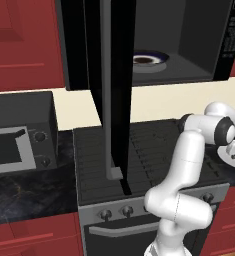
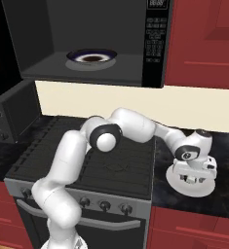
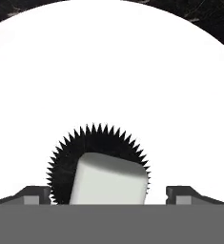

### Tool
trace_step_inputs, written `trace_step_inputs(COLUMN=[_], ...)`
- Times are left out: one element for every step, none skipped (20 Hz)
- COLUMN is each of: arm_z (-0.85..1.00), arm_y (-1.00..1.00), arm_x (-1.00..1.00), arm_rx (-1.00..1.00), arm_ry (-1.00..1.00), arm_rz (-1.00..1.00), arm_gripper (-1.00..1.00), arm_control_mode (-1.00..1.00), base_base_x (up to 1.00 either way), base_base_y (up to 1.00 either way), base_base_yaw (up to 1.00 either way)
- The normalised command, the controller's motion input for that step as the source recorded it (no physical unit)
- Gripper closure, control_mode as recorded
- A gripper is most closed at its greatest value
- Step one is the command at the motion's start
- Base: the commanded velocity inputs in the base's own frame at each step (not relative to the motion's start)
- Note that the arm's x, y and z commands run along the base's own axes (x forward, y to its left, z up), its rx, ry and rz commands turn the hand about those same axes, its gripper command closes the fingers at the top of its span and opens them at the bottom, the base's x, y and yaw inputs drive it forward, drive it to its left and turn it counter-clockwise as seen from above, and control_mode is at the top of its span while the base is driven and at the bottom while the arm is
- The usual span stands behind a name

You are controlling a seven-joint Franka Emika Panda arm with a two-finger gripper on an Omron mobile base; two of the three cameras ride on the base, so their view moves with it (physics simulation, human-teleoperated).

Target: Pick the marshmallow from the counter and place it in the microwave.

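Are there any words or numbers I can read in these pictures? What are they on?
No text can be read.
Microwave button panel: rows of tiny pale marks, too small and blurred to read.
Small display above the panel: blurred, unreadable.
Stove knobs and the grey oven knobs: no readable marks.
White plate under the marshmallow: no writing.

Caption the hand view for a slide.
Open gripper poised over the marshmallow, which sits on a white plate on the counter.
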Motion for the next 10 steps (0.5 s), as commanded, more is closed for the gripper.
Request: trace_step_inputs(arm_z=[-0.26, -0.26, -0.19, -0.14, -0.2, -0.24, -0.23, -0.15, -0.11, 0.0], arm_y=[0.0, 0.06, 0.06, 0.0, 0.06, 0.08, 0.09, 0.04, 0.04, 0.05], arm_x=[0.16, 0.11, 0.03, 0.0, 0.0, 0.0, 0.0, 0.0, 0.0, 0.0], arm_rx=[0.0, 0.0, 0.0, 0.0, 0.0, 0.0, 0.0, 0.0, 0.0, 0.0], arm_ry=[0.07, 0.07, 0.05, 0.04, 0.05, 0.05, 0.04, 0.01, 0.01, 0.0], arm_rz=[0.0, 0.0, 0.0, 0.0, 0.0, 0.0, 0.0, 0.0, 0.0, 0.0], arm_gripper=[-1.0, -1.0, -1.0, 1.0, 1.0, 1.0, 1.0, 1.0, 1.0, 1.0], arm_control_mode=[-1.0, -1.0, -1.0, -1.0, -1.0, -1.0, -1.0, -1.0, -1.0, -1.0], base_base_x=[0.0, 0.0, 0.0, 0.0, 0.0, 0.0, 0.0, 0.0, 0.0, 0.0], base_base_y=[0.0, 0.0, 0.0, 0.0, 0.0, 0.0, 0.0, 0.0, 0.0, 0.0], base_base_yaw=[0.0, 0.0, 0.0, 0.0, 0.0, 0.0, 0.0, 0.0, 0.0, 0.0])
